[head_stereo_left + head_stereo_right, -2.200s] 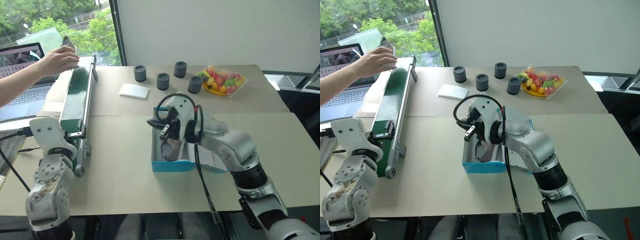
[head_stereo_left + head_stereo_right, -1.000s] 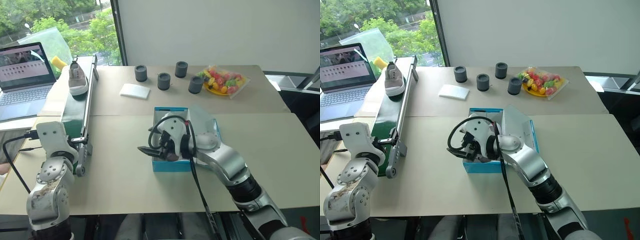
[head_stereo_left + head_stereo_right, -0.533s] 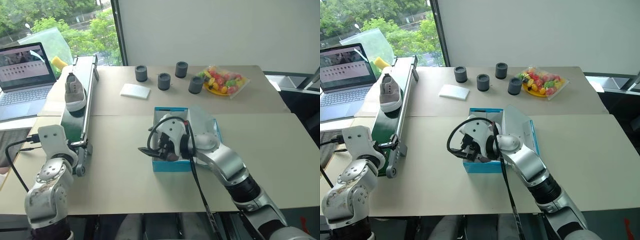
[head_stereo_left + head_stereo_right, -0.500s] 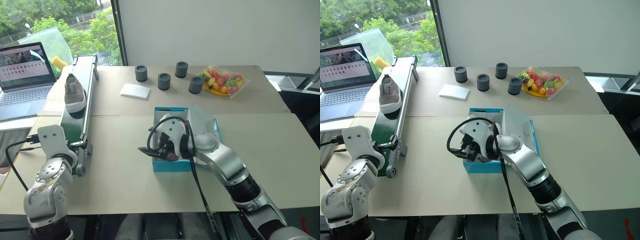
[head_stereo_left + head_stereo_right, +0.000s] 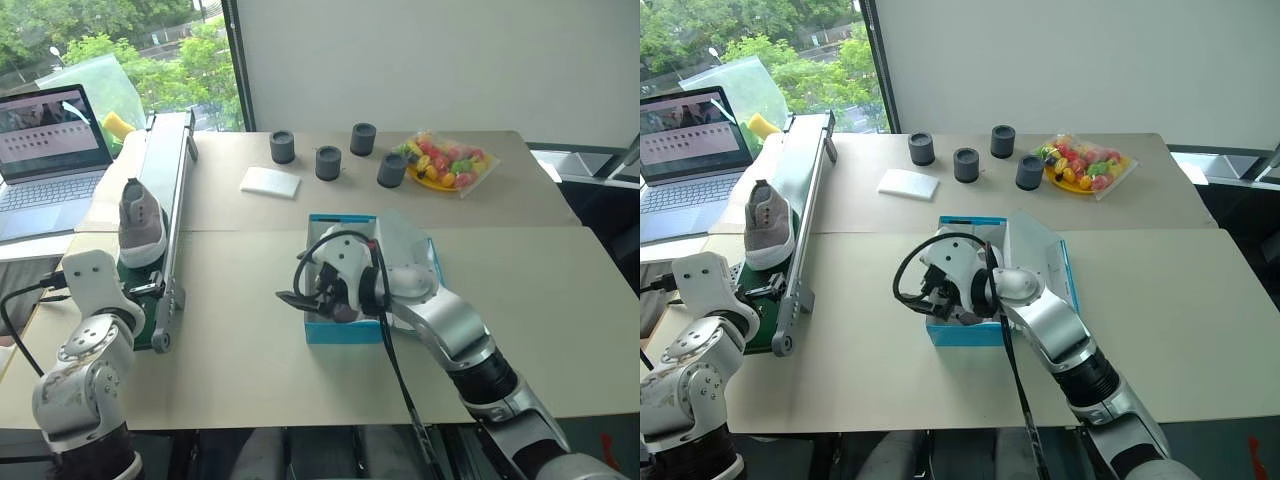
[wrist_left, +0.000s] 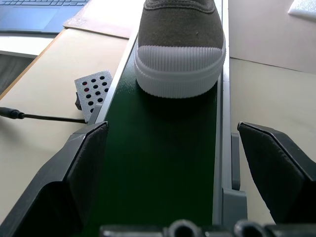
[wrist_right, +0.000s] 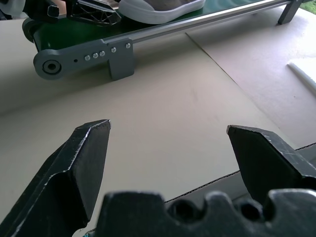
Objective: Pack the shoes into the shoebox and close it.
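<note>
Far left: an open laptop (image 5: 45, 165) is seen on a side desk by the window.

Next to it, a narrow green conveyor belt (image 5: 160, 190) is laid along the left edge of the tan table (image 5: 260, 370). One grey sneaker (image 5: 140, 225) with a white sole is carried upright on the belt, close to its near end, toe toward the robot. In the left wrist view the ribbed white toe cap is seen square ahead.

The left gripper (image 6: 173, 168) is held at the near end of the belt, fingers spread wide, one on each side of the belt, nothing grasped. A gap of bare belt is seen between the fingers (image 6: 84, 158) and the sneaker's toe; no contact.

Centre: the turquoise shoebox (image 5: 345, 330) is set on the table, lid flap (image 5: 405, 245) raised and leaning to the right. What is inside the box cannot be told; it is hidden by the arm.

The right gripper (image 5: 300, 298) is held at the box's near-left corner, pointing left toward the belt, fingers released and wide apart, empty. In the right wrist view bare table is seen between its fingers (image 7: 79, 168).

Back of table: a flat white pad (image 5: 270, 181), four dark cylindrical cups (image 5: 327, 161), then a bag of coloured sweets (image 5: 445, 160) at the right.
</note>
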`<state>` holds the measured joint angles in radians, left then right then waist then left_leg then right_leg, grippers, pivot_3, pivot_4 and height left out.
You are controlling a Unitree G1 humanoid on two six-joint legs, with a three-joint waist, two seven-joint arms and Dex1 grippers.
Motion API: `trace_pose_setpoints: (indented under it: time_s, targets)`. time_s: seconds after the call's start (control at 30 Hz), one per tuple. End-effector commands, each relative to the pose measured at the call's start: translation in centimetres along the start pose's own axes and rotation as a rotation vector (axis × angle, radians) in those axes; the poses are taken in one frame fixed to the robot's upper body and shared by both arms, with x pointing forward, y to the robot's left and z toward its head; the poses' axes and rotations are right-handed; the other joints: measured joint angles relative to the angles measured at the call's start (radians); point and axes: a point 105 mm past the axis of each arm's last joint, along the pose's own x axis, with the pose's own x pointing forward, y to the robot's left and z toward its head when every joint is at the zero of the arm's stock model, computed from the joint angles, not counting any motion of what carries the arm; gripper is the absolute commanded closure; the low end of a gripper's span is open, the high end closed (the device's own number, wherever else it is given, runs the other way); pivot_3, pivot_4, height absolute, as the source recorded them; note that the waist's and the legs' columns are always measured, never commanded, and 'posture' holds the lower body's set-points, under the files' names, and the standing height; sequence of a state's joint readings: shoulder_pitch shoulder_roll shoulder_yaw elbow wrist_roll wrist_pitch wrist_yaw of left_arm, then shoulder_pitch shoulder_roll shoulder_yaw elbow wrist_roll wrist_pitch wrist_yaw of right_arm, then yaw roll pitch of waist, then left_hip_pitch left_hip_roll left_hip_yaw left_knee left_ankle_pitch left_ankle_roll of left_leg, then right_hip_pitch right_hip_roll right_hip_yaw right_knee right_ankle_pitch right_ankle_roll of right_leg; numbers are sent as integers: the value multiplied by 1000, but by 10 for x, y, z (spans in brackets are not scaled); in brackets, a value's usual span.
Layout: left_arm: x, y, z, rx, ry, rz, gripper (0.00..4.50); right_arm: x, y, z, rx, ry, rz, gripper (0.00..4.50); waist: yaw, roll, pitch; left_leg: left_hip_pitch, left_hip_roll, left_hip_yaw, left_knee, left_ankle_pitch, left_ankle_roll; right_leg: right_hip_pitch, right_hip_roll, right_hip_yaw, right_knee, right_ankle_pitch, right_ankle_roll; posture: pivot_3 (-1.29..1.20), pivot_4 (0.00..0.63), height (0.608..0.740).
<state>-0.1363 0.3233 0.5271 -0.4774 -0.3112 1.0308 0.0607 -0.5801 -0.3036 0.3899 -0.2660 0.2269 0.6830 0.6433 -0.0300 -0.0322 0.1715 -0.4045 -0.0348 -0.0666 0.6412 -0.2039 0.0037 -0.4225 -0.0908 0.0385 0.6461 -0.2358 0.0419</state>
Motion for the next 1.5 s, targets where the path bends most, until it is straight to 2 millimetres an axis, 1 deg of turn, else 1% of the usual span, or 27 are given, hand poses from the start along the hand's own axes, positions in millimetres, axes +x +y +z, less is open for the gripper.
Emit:
trace_pose_setpoints:
  time_s: [0.03,0.2,0.3,0.43,0.47,0.5,0.57,0.73,0.77,0.8,0.83,0.87,0.9,0.97,1.03,1.1,1.17,1.23,1.27,1.3,1.33,1.37,1.4,1.43,1.5]
  targets:
    - [1,9,-5,12,6,39,0,-3,-5,18,-32,-53,-19,59,0,0,0,0,0,0,0,0,0,0,0,0,0,0,0,0,150,740]
    - [2,9,-13,5,29,36,0,-4,-4,18,-31,-53,-18,59,2,0,0,0,0,0,0,0,0,0,0,0,0,0,0,0,150,740]
    - [2,6,-14,-3,19,26,0,-4,-5,19,-30,-53,-20,59,2,0,0,0,0,0,0,0,0,0,0,0,0,0,0,0,150,740]
    - [1,-3,-6,4,-21,-9,993,-4,-6,19,-29,-52,-24,0,4,0,0,0,0,0,0,0,0,0,0,0,0,0,0,0,150,740]
    - [1,-3,-6,6,-20,-10,1406,-4,-6,19,-29,-52,-25,0,5,0,0,0,0,0,0,0,0,0,0,0,0,0,0,0,150,740]
    - [1,-3,-7,5,-17,-7,1667,-4,-6,19,-28,-52,-25,0,6,0,0,0,0,0,0,0,0,0,0,0,0,0,0,0,150,740]
    - [2,-4,-8,8,-13,-8,1902,-4,-6,19,-27,-53,-25,0,9,0,0,0,0,0,0,0,0,0,0,0,0,0,0,0,150,740]
    - [2,-4,-5,34,-32,2,1934,-4,-8,19,-23,-50,-32,0,14,0,0,1,0,0,0,0,0,0,0,0,0,0,0,0,150,740]
    - [1,-4,-3,44,-50,6,1934,-4,-8,19,-23,-50,-33,0,14,0,0,1,0,0,0,0,0,0,0,0,0,0,0,0,150,740]
    - [0,-3,8,73,-114,30,1934,-3,-8,19,-20,-50,-37,0,14,0,0,1,0,0,0,0,0,0,0,0,0,0,0,0,150,740]
    - [-6,-4,30,172,-239,62,1934,-3,-9,19,-11,-51,-42,0,14,0,0,0,0,0,0,0,0,0,0,0,0,0,0,0,150,740]
    - [-14,-9,50,275,-367,80,1934,-3,-10,19,-4,-52,-47,0,14,-1,0,0,0,0,0,0,0,0,0,0,0,0,0,0,150,740]
    - [-21,-15,62,346,-453,84,1934,-2,-11,19,1,-53,-50,0,14,-2,0,0,0,0,0,0,-1,-1,0,0,0,0,0,0,150,740]
    - [-27,-24,71,404,-536,74,1934,-1,-13,20,38,-61,-58,0,15,-2,0,-1,1,0,0,0,-1,-1,0,0,0,0,-1,0,150,740]
    - [-31,-36,73,431,-581,50,1934,1,-18,24,120,-82,-70,0,15,-2,0,-1,1,0,0,-1,-1,-1,-1,1,-1,1,-1,0,150,740]
    - [-32,-50,67,420,-577,-14,1934,2,-20,29,196,-103,-56,0,15,-2,0,0,1,0,0,-1,-1,-1,-2,1,-1,1,-1,0,150,740]
    - [-35,-64,63,400,-583,-79,1934,2,-25,39,309,-144,-46,0,12,-2,0,0,1,0,0,-1,-1,-1,-1,1,0,1,-1,0,150,740]
    - [-41,-89,56,358,-574,-209,1934,2,-34,52,546,-217,-10,0,11,-2,0,-1,2,0,0,-1,-1,-1,0,1,0,1,-1,0,150,740]
    - [-48,-105,52,331,-567,-299,1934,2,-39,57,705,-254,38,0,12,-2,0,-1,2,0,0,-1,-1,-1,0,1,0,1,-1,0,150,740]
    - [-54,-118,49,301,-559,-375,1934,2,-41,61,828,-283,97,0,12,-2,0,-1,2,0,0,-1,-1,-1,0,1,0,1,-1,0,150,740]
    - [-59,-129,46,265,-546,-437,1934,2,-42,64,912,-303,141,0,12,-2,0,-1,2,0,0,-1,-1,-1,0,1,0,1,-1,0,150,740]
    - [-63,-138,42,214,-512,-504,1934,2,-43,65,977,-309,173,0,13,-2,0,-1,2,0,0,-1,-1,-1,0,1,0,1,-1,0,150,740]
    - [-69,-149,37,93,-457,-588,1934,2,-43,65,1030,-311,205,0,15,-2,0,-1,2,0,0,-1,-1,-1,0,1,0,1,-1,0,150,740]
    - [-75,-154,38,-22,-430,-637,1934,2,-42,64,1062,-304,223,0,17,-2,0,-2,2,0,0,-1,-1,-1,-1,0,0,1,-1,0,150,740]
    - [-85,-161,39,-183,-382,-717,1934,3,-41,61,1086,-278,231,0,14,-2,0,-3,2,0,0,-1,0,-1,-1,0,-2,1,-1,0,150,740]
